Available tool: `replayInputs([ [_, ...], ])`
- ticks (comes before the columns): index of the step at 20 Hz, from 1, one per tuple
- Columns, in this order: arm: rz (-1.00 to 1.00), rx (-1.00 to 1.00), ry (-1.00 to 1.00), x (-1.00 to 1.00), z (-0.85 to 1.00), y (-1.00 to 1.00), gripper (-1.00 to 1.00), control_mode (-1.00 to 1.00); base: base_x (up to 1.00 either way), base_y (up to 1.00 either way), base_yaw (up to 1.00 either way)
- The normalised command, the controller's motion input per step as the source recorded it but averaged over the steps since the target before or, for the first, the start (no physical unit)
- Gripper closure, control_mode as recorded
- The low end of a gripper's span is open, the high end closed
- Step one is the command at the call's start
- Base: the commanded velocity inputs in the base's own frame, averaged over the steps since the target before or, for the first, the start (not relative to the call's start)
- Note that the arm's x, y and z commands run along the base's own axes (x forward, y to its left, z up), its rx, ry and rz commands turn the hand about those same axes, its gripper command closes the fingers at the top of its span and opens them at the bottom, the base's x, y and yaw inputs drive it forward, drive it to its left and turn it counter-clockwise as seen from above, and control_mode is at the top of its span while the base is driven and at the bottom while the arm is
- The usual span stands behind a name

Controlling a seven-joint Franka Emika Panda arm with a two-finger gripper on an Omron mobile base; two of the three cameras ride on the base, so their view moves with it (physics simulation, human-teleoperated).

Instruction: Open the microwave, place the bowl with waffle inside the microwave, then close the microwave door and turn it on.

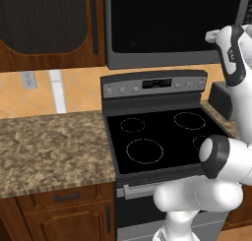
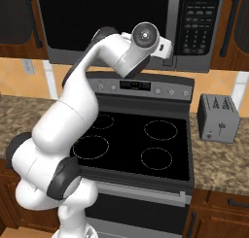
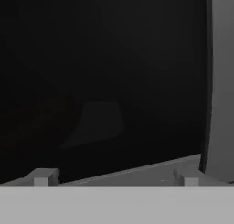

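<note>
The microwave (image 2: 126, 23) hangs above the stove with its microwave door (image 1: 172, 23) closed. The door's dark glass (image 3: 105, 72) is close in front of the hand, and its grey bar handle (image 3: 220, 81) runs down the right side of the hand view. My gripper (image 3: 116, 176) is open, its fingertips (image 3: 43, 176) spread wide with nothing between them. It hovers at the door's lower right corner (image 2: 168, 50), beside the button panel (image 2: 197, 23). The wrist shows at the right edge of the left base view (image 1: 210, 36). The bowl with waffle is out of view.
A black glass-top stove (image 1: 162, 136) sits below the microwave. A grey toaster (image 2: 218, 118) stands on the granite counter (image 2: 223, 159) to the right. More granite counter (image 1: 49, 146) lies to the left. Wooden cabinets (image 1: 49, 28) flank the microwave.
</note>
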Motion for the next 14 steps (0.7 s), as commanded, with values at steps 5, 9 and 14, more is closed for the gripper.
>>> replayInputs([
  [5,0.00,0.00,-0.02,-0.76,0.04,-0.10,-1.00,-1.00,0.00,0.00,0.00],
  [9,-0.06,-0.01,0.00,-0.19,0.00,-0.51,-1.00,-1.00,0.00,0.00,0.00],
  [14,-0.08,-0.09,0.00,-0.02,0.00,-0.49,-1.00,-1.00,0.00,0.00,0.00],
])
